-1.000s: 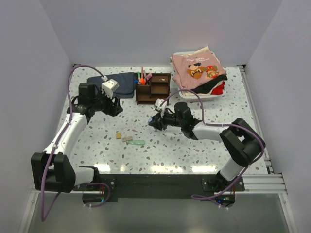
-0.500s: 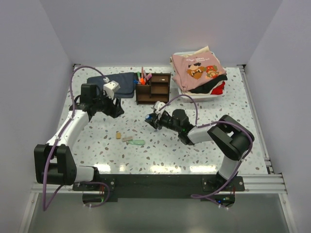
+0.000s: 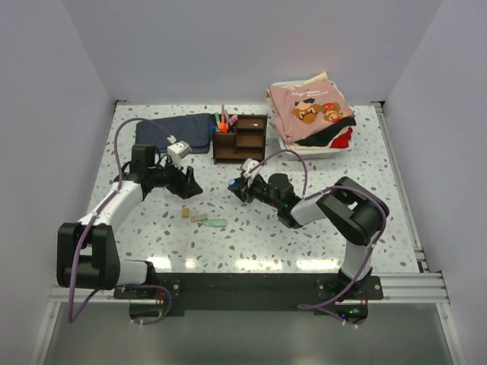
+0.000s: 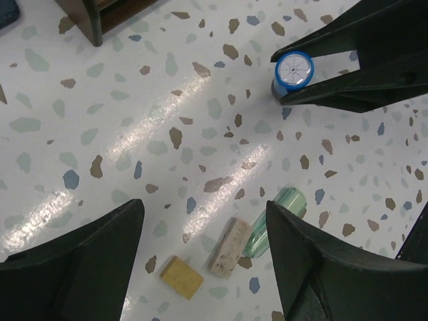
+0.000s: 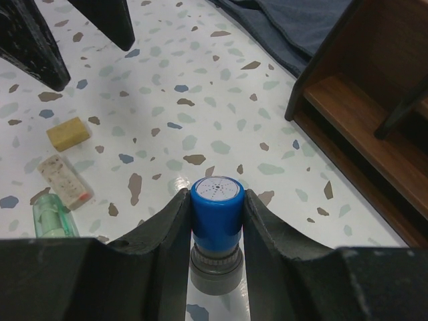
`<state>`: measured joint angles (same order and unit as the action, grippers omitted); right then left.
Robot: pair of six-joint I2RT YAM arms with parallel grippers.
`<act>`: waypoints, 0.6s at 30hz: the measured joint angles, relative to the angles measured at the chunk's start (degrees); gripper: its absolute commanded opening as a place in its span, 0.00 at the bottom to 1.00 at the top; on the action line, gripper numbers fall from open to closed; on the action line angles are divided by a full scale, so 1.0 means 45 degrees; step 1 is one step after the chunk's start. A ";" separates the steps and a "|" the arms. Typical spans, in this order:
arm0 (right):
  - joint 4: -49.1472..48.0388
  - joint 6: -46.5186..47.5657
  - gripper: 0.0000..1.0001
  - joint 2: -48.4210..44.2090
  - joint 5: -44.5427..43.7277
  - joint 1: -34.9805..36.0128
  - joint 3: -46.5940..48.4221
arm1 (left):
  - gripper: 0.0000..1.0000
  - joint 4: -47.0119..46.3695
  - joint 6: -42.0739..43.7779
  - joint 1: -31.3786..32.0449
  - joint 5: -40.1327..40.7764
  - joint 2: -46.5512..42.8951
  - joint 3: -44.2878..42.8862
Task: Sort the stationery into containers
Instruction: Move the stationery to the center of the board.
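top external: our left gripper [image 4: 204,207] has dropped toward the erasers [image 4: 229,247] — spread wide.
right gripper [image 5: 215,200]: pinching the blue-capped bottle [image 5: 215,267] — next for the organiser [image 3: 242,141].

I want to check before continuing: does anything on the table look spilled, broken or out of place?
Nothing looks spilled or broken. The small blue-capped bottle is upright in the right gripper. Only a yellow eraser, a speckled beige eraser and a pale green piece lie loose outside the dark brown wooden organiser.
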<state>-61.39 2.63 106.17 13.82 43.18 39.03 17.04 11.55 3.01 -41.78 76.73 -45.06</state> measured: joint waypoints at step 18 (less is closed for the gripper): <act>0.0024 0.0136 0.66 -0.0986 -0.0427 0.0180 -0.1229 | 0.74 -0.0544 0.0865 0.0792 -0.1525 0.0500 0.0335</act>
<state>-61.28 3.25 101.73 11.90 43.99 33.50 14.59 15.44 6.57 -48.64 78.98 -43.55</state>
